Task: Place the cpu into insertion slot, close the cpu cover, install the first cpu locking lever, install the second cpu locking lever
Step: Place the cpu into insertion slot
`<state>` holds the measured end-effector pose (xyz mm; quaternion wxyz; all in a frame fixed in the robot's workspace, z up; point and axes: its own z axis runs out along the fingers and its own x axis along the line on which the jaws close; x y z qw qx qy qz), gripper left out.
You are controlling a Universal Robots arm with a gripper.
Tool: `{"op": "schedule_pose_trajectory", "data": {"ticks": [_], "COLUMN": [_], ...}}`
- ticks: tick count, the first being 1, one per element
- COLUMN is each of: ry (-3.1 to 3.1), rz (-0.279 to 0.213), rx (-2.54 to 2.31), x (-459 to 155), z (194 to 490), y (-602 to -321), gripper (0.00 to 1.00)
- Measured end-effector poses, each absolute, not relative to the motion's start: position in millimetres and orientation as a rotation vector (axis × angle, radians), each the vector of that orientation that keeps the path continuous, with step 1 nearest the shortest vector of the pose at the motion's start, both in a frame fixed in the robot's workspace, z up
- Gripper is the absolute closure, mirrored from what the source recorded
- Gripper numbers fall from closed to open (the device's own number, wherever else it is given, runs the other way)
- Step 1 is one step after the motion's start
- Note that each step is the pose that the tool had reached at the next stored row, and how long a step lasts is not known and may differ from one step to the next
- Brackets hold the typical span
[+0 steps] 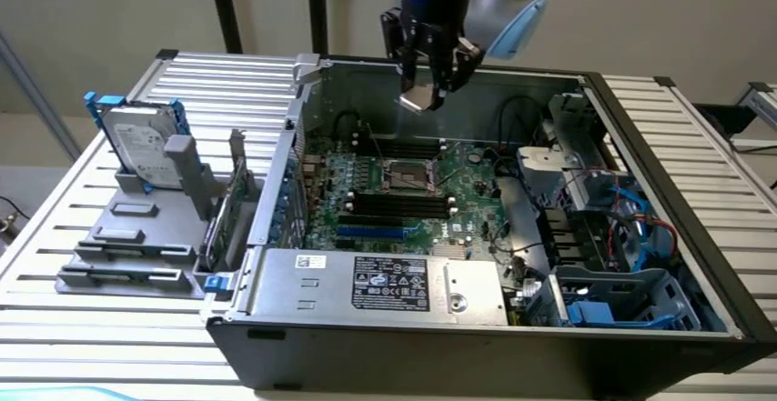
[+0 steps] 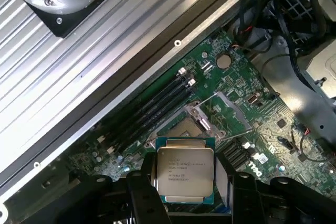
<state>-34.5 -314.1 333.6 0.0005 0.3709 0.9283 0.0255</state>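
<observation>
Holding the cpu between my fingers, I have my gripper closed on its two opposite edges. The jaws stand wide only because the chip spans them. Its pale metal face with printed lettering looks up at the wrist camera, and a green rim shows around it.

I judge the cpu very light, thin and stiff. The metal lid is smooth and would slip under a loose pinch. The underside, which I cannot see, is likely the delicate part, as is the bed of contacts in the slot. So the edges are the right place to hold, with the faces left alone and the chip kept level. It looks roughly flat in my grip, though I cannot tell whether it is exactly square to the fingers.

In the exterior view I hang well above the board, near the case's far wall, with the cpu a pale tab at my fingertips. The slot lies below me and nearer the camera, well apart from the chip. In the wrist view the slot sits just beyond the cpu's far edge, beside the long memory slots. The cover appears swung open next to it, so the slot lies bare. Nothing is seated yet.
</observation>
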Motion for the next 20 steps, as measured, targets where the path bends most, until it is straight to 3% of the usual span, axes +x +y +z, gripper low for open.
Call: {"op": "schedule_pose_trajectory", "data": {"ticks": [20], "ry": [2.645], "rz": [0.078], "rx": [1.674], "x": [-34.5], "z": [327.7], "y": [-314.1], "gripper": [0.46]}}
